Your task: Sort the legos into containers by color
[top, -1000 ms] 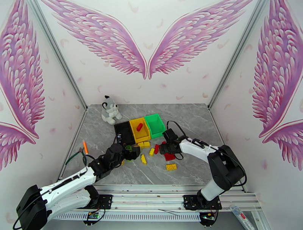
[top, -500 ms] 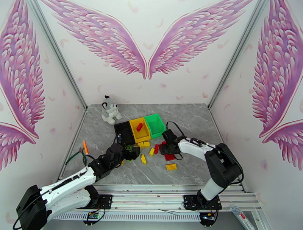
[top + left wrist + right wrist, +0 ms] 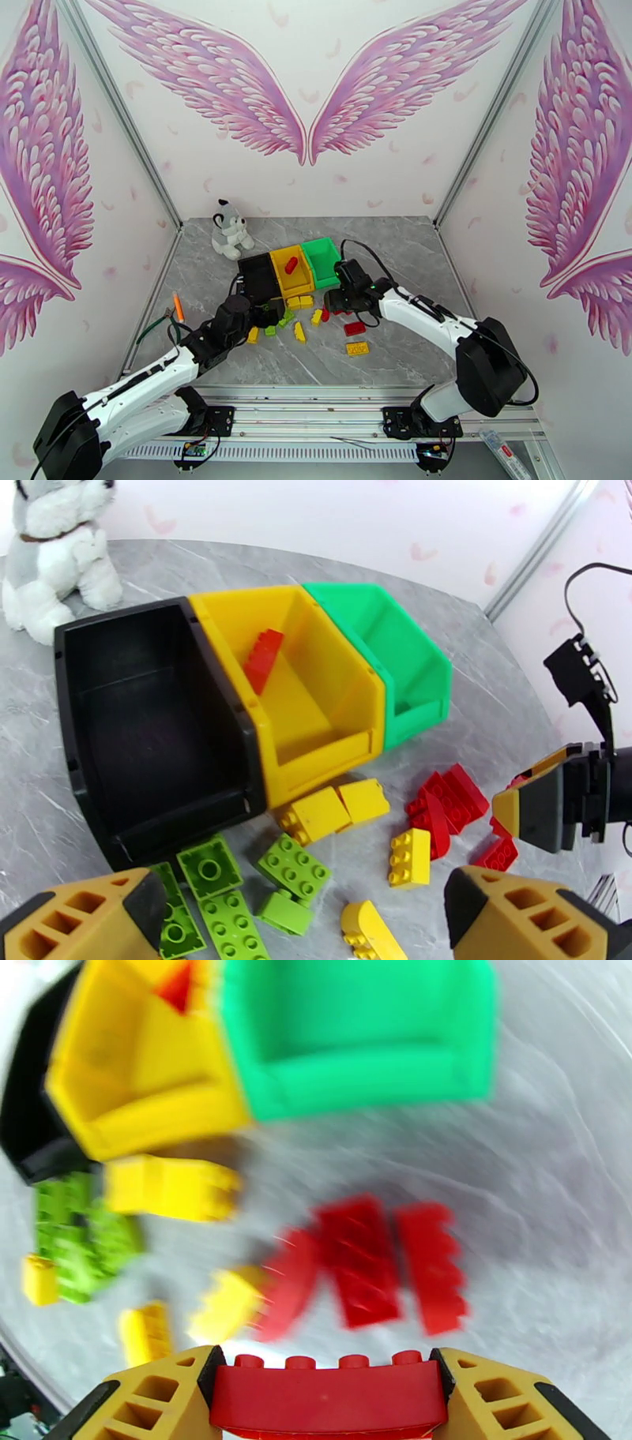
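Black, yellow and green bins stand side by side; in the top view they are the black bin, yellow bin and green bin. A red lego lies in the yellow bin. My right gripper is shut on a red lego, held above loose red legos in front of the green bin. My left gripper is open over green legos, just in front of the black bin. Yellow legos lie by the yellow bin.
A grey-white plush toy sits behind the black bin. An orange-handled tool lies at the table's left edge. More legos, a red one and a yellow one, lie nearer the front. The two grippers are close together.
My right gripper has risen with a red lego and moved back-left toward the bins. My left gripper has drawn back slightly, uncovering green legos on the table.
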Motion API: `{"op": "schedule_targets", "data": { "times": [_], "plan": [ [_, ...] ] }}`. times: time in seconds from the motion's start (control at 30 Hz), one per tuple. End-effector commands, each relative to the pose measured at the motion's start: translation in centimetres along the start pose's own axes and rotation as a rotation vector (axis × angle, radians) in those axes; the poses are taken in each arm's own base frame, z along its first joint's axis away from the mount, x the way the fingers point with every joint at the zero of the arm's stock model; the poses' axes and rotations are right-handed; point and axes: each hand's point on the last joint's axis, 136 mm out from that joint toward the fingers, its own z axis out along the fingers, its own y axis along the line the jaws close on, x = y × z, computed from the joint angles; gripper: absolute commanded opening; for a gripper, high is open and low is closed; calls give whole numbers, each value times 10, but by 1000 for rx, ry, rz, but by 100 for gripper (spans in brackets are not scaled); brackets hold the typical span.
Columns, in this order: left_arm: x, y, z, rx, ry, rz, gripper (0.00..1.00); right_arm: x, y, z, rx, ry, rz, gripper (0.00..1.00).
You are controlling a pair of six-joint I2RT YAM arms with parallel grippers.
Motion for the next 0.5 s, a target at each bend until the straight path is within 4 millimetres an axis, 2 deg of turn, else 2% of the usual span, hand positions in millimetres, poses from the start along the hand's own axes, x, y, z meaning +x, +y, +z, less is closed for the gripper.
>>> {"op": "schedule_targets", "data": {
  "times": [0.0, 0.13, 0.27, 0.37, 0.47],
  "plan": [
    [-5, 12, -3, -9, -11, -63, 99, -25, 35, 7, -53, -6, -6, 49],
    [-5, 30, 2, -30, -3, -123, 99, -65, 64, 29, -72, -19, -15, 49],
    [-5, 40, 4, -43, -1, -158, 99, -105, 81, 46, -62, -47, -19, 51],
    [-7, 41, 1, -43, -9, -161, 99, -127, 87, 52, -34, -64, -26, 63],
    [-10, 42, -3, -42, -24, -158, 99, -140, 90, 50, -26, -76, -25, 70]
  ]
}}
